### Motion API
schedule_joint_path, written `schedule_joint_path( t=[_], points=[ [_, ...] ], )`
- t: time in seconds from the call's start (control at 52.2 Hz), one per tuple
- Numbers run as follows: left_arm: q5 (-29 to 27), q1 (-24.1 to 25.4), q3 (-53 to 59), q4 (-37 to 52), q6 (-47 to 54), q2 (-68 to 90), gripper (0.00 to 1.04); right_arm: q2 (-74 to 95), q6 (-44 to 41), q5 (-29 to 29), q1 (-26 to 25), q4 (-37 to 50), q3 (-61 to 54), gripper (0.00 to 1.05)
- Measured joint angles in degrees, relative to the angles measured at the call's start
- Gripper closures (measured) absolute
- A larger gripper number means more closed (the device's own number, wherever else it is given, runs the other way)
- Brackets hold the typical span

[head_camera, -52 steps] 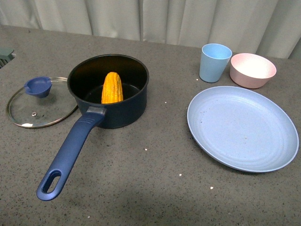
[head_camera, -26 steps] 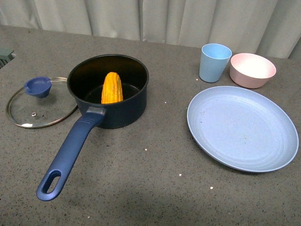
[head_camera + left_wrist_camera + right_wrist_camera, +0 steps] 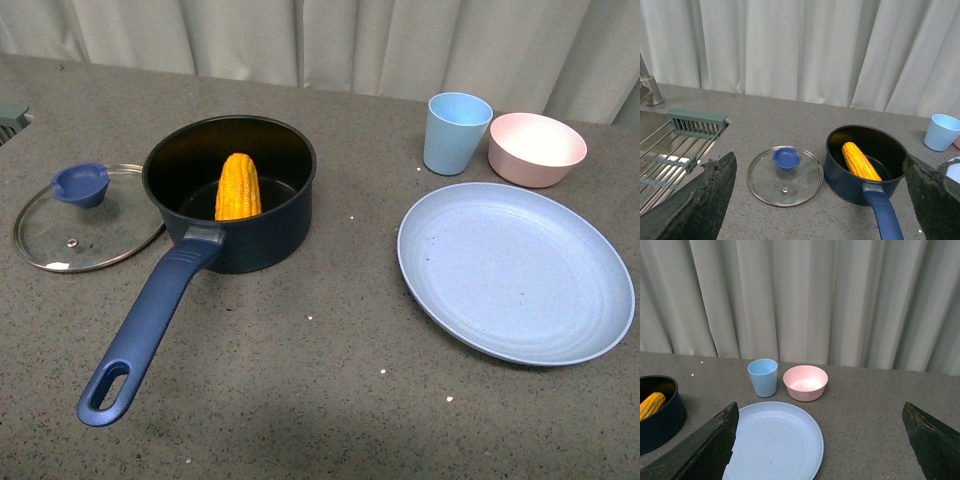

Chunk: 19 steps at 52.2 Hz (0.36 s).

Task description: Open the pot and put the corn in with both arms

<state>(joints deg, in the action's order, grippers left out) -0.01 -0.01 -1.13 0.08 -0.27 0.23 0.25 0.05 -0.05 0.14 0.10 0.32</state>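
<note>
The navy pot (image 3: 255, 235) stands uncovered on the grey counter, its long handle (image 3: 150, 320) pointing toward the near edge. The yellow corn (image 3: 238, 187) leans inside it, tip up. The pot's glass lid (image 3: 85, 215) with a blue knob lies flat to the pot's left. No arm shows in the front view. In the left wrist view the left gripper (image 3: 820, 200) hangs open, high above the lid (image 3: 786, 176) and the pot (image 3: 865, 157) with the corn (image 3: 860, 161). My right gripper (image 3: 820, 440) is open above the blue plate (image 3: 772, 442), with the pot (image 3: 660, 412) at the edge.
A large light-blue plate (image 3: 515, 270) lies right of the pot. Behind it stand a light-blue cup (image 3: 457, 133) and a pink bowl (image 3: 537, 148). A sink with a drying rack (image 3: 670, 150) is at the far left. Curtains hang behind the counter.
</note>
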Motion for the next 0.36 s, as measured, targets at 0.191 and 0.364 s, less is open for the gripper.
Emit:
schedule_joint_path(
  t=[0.191, 0.364],
  points=[
    [0.00, 0.00, 0.00, 0.00, 0.00, 0.00, 0.06, 0.00, 0.00, 0.00, 0.00, 0.00, 0.02, 0.09],
    [0.00, 0.00, 0.00, 0.00, 0.00, 0.00, 0.06, 0.00, 0.00, 0.00, 0.00, 0.00, 0.00, 0.09]
  ],
)
